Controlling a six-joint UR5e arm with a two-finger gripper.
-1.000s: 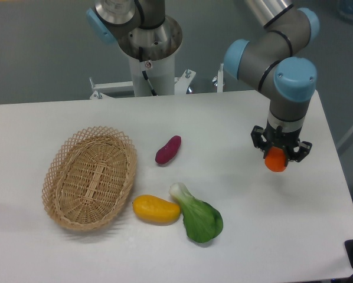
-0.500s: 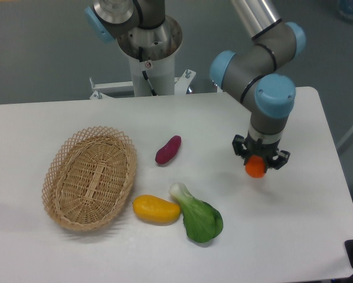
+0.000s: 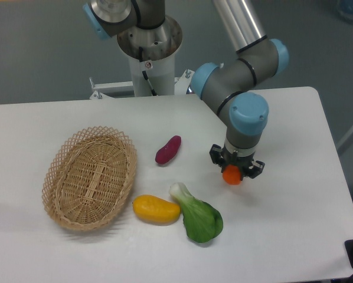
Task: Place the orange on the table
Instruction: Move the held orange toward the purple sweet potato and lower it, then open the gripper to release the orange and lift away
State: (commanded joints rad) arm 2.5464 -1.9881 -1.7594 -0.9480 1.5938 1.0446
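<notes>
Arm bent, wrist pointing straight down; black two-finger gripper clamps small round orange over white table.

Bright, even light from above me, white worktop lit flat without glare, soft faint shadows under my hand and beside the basket, focus sharp throughout, my arm's metal tube gleaming, no edge distortion

1 orange | 1 sweet potato | 1 mango | 1 bok choy | 1 basket
</notes>
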